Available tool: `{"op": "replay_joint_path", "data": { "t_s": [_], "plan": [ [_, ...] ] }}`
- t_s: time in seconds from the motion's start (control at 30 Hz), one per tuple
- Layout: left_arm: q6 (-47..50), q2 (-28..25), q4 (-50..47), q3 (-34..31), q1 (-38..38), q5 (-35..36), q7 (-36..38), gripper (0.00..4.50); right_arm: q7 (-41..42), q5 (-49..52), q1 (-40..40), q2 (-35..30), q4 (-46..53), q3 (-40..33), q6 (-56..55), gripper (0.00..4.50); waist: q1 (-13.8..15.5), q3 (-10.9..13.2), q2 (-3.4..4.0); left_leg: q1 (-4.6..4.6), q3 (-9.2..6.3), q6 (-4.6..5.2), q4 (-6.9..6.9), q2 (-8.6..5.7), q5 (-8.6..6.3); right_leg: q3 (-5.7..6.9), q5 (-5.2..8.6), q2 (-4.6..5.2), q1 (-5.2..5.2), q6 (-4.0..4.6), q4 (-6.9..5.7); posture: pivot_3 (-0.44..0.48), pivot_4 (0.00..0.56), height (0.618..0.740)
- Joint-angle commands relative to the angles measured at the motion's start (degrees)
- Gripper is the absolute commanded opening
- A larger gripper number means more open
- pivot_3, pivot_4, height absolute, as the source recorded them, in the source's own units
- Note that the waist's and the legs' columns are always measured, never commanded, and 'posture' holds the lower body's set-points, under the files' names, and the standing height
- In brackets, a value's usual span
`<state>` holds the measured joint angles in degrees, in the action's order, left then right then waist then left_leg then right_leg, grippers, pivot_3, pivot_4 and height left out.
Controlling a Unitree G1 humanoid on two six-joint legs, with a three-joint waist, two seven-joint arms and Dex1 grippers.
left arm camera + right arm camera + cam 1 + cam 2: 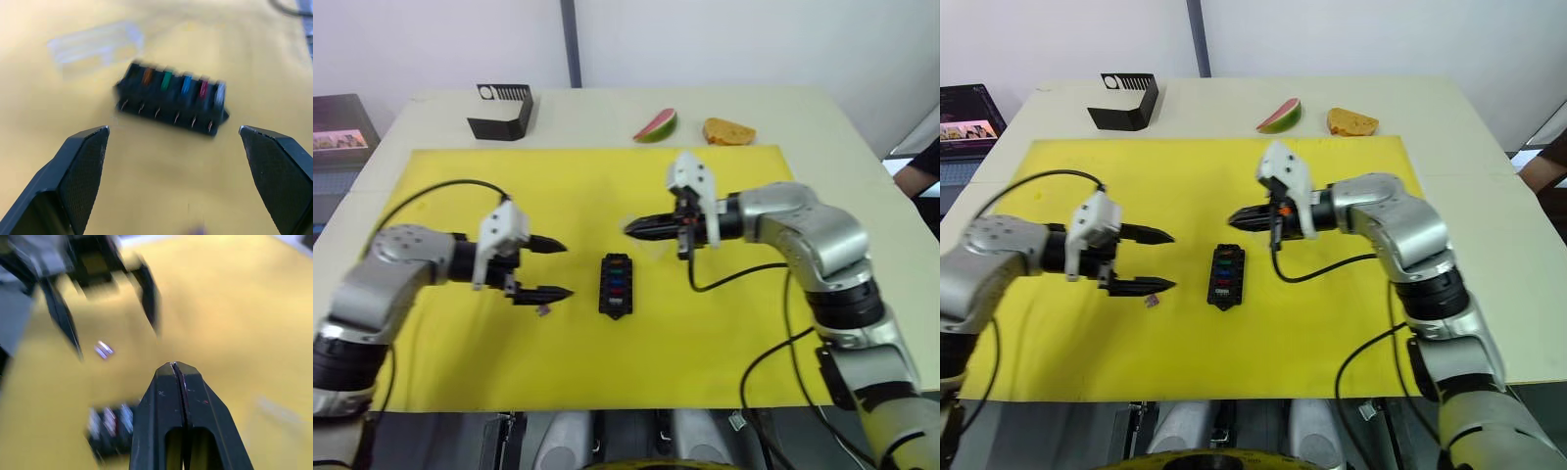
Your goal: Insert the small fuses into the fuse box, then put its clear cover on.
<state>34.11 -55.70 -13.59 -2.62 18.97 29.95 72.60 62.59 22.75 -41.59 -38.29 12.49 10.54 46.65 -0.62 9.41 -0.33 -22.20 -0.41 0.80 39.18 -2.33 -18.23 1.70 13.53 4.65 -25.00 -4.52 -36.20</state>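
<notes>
The black fuse box [616, 284] lies in the middle of the yellow mat [705, 343], with orange, green, blue, red and grey small fuses [186, 84] seated in its slots. One loose purple fuse [543, 309] lies on the mat just below my left gripper's lower finger. The clear cover [98, 44] rests flat on the mat beyond the box, seen from the left wrist. My left gripper [566, 268] hovers open to the left of the box, pointing at it. My right gripper [628, 229] is shut with nothing in it, its tip above and behind the box.
A black slotted stand [501, 111] sits at the table's back left, off the mat. A watermelon slice [656, 125] and a yellow bread-like piece [728, 130] lie at the back centre. A person's arm [920, 176] shows at the right edge. Cables trail from both wrists.
</notes>
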Motion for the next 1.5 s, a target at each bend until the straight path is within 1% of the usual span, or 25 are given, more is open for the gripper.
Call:
{"op": "replay_joint_path", "data": {
  "t_s": [0.03,0.1,0.13,0.17,0.2,0.23,0.27,0.3,0.4,0.5,0.6,0.7,0.83,0.87,0.93,1.0,1.1,1.2,1.33,1.5],
  "plan": [
    [-0.59,-5.9,-0.66,-6.79,-6.4,0.75,4.05,4.5,8.09,0.66,4.49,-9.55,4.63,-3.43,-6.0,0.79,-0.04,0.02,0.02,-0.02,0.01,0.01,-0.01,0.0,-0.01,0.0,0.0,0.0,-0.02,0.0,0.03,0.0,0.15,0.74],
    [-1.02,-8.74,-0.21,-10.9,-11.58,0.86,5.96,4.5,10.96,-0.17,7.62,-15.14,4.29,-5.0,-9.83,1.77,-0.09,0.04,0.03,-0.14,0.01,0.03,-0.02,0.0,-0.02,0.0,0.0,0.0,-0.13,0.0,0.06,0.0,0.15,0.74],
    [-1.2,-9.36,-0.18,-12.08,-13.15,1.01,6.33,4.5,11.38,-0.48,8.54,-16.49,4.05,-5.36,-11.21,2.3,-0.15,0.05,0.03,-0.16,0.04,0.04,-0.01,0.0,-0.02,0.0,0.0,0.0,-0.16,0.0,0.07,0.0,0.15,0.74],
    [-1.93,-10.24,0.39,-14.04,-15.88,0.46,7.14,4.5,12.24,-0.94,10.14,-18.68,3.51,-6.31,-12.97,2.74,-0.15,0.05,0.03,-0.18,0.06,0.15,-0.01,0.0,-0.09,0.0,0.0,0.01,-0.17,0.0,0.07,0.0,0.15,0.74],
    [-3.12,-11.16,1.28,-16.18,-18.96,-0.52,8.38,4.5,12.85,-1.37,11.74,-20.69,2.64,-7.55,-14.38,3.31,-0.15,0.06,0.03,-0.14,0.06,0.18,0.0,0.01,-0.1,0.0,0.0,0.02,-0.15,0.0,0.05,0.0,0.15,0.74],
    [-4.17,-11.89,2.21,-18.11,-21.63,-1.38,9.47,4.5,13.37,-1.73,13.09,-22.34,1.69,-8.58,-15.43,3.74,-0.13,0.06,0.04,-0.14,0.06,0.18,-0.01,0.04,-0.1,0.0,0.0,0.02,-0.16,0.01,0.04,0.0,0.15,0.74],
    [-5.14,-12.44,3.13,-19.87,-23.96,-2.07,10.4,4.5,13.63,-2.04,14.33,-23.63,0.87,-9.51,-16.39,4.32,-0.07,0.07,0.07,-0.1,0.06,0.18,-0.02,0.05,-0.1,0.0,0.0,0.02,-0.13,0.01,0.03,0.0,0.15,0.74],
    [-5.84,-12.75,3.62,-20.96,-25.42,-2.32,10.9,4.5,13.67,-2.09,15.09,-24.32,0.41,-10.02,-17.04,4.42,-0.03,0.1,0.1,-0.07,0.06,0.18,-0.03,0.06,-0.1,0.0,0.01,0.02,-0.12,0.02,0.02,0.0,0.15,0.74],
    [-10.14,-13.79,8.28,-25.59,-30.42,-5.22,13.24,4.5,14.36,-3.02,19.41,-27.57,-2.28,-12.97,-19.73,4.42,0.11,0.11,0.11,-0.08,0.06,0.18,-0.02,0.07,-0.1,0.0,0.09,0.05,-0.1,0.17,0.02,0.0,0.15,0.74],
    [-12.18,-14.27,11.28,-27.59,-32.15,-6.49,14.11,4.5,14.17,-3.3,21.34,-28.82,-3.35,-14.13,-20.98,4.42,0.12,0.14,0.15,-0.1,0.06,0.2,-0.03,0.06,-0.12,0.01,0.09,0.08,-0.11,0.17,0.06,0.0,0.15,0.74],
    [-13.22,-14.11,11.97,-27.67,-32.39,-6.91,14.1,4.5,13.89,-3.54,21.81,-28.85,-3.89,-14.23,-21.77,4.42,0.02,0.14,0.17,-0.1,0.07,0.2,-0.02,0.06,-0.13,0.01,0.1,0.1,-0.11,0.19,0.06,0.0,0.15,0.74],
    [-12.91,-13.1,10.09,-26.2,-31.33,-6.29,12.86,4.5,12.82,-3.65,20.24,-27.72,-3.2,-13.04,-21.63,4.42,-0.01,0.16,0.2,-0.1,0.07,0.19,-0.04,0.06,-0.13,0.0,0.09,0.11,-0.13,0.18,0.06,0.0,0.15,0.74],
    [-9.85,-12.19,7.44,-23.11,-27.42,-4.0,11.31,4.5,12.02,-1.85,15.7,-25.0,0.06,-10.83,-19.29,4.42,-0.01,0.18,0.22,-0.1,0.06,0.18,-0.04,0.06,-0.13,0.0,0.08,0.11,-0.14,0.16,0.03,0.0,0.15,0.74],
    [-8.66,-11.61,6.71,-21.02,-25.37,-3.37,10.55,4.5,11.55,-1.19,13.79,-23.53,1.15,-9.86,-17.87,4.42,-0.02,0.18,0.23,-0.11,0.07,0.17,-0.04,0.06,-0.13,0.0,0.06,0.11,-0.15,0.13,0.02,0.0,0.15,0.74],
    [-4.54,-10.08,4.84,-16.77,-21.22,-0.63,9.82,4.5,10.33,0.15,10.02,-20.19,3.22,-7.59,-14.76,4.42,-0.02,0.18,0.23,-0.1,0.07,0.17,-0.04,0.06,-0.13,0.0,0.01,0.11,-0.15,0.04,0.01,0.0,0.15,0.74],
    [0.38,-7.45,3.44,-12.82,-17.13,2.46,8.69,4.5,8.89,1.74,6.69,-16.31,5.48,-5.23,-11.19,4.42,-0.01,0.16,0.25,-0.14,0.07,0.17,-0.02,0.06,-0.12,0.0,-0.01,0.1,-0.18,0.02,-0.01,0.0,0.15,0.74],
    [9.19,-4.23,3.41,-8.33,-13.12,7.0,7.46,4.5,6.27,3.15,3.29,-10.73,8.47,-2.04,-7.02,4.42,0.01,0.16,0.22,-0.21,0.06,0.12,-0.01,0.06,-0.09,0.01,-0.01,0.07,-0.25,0.01,-0.03,0.0,0.15,0.74],
    [16.13,-2.87,6.02,-5.23,-10.53,9.87,7.5,4.5,4.42,2.78,1.76,-7.3,10.02,0.77,-5.52,4.42,-0.01,0.16,0.2,-0.24,0.07,-0.09,0.01,0.05,0.03,0.01,-0.01,0.05,-0.28,0.0,-0.05,0.0,0.15,0.74],
    [23.06,-0.84,11.75,-2.53,-6.16,12.09,6.79,4.5,3.13,2.82,0.4,-4.72,10.73,2.67,-4.55,4.42,0.11,0.16,0.19,-0.22,0.06,0.0,0.04,0.04,-0.01,0.01,-0.01,0.03,-0.26,0.01,-0.09,0.0,0.15,0.74],
    [26.34,1.6,18.39,0.47,-3.01,11.46,6.65,4.5,2.03,3.49,0.41,-3.48,11.67,3.05,-3.47,4.42,0.0,0.14,0.15,-0.21,0.05,-0.03,0.08,0.02,0.02,0.01,-0.01,0.01,-0.26,0.0,-0.14,0.0,0.15,0.74]
  ]
}}
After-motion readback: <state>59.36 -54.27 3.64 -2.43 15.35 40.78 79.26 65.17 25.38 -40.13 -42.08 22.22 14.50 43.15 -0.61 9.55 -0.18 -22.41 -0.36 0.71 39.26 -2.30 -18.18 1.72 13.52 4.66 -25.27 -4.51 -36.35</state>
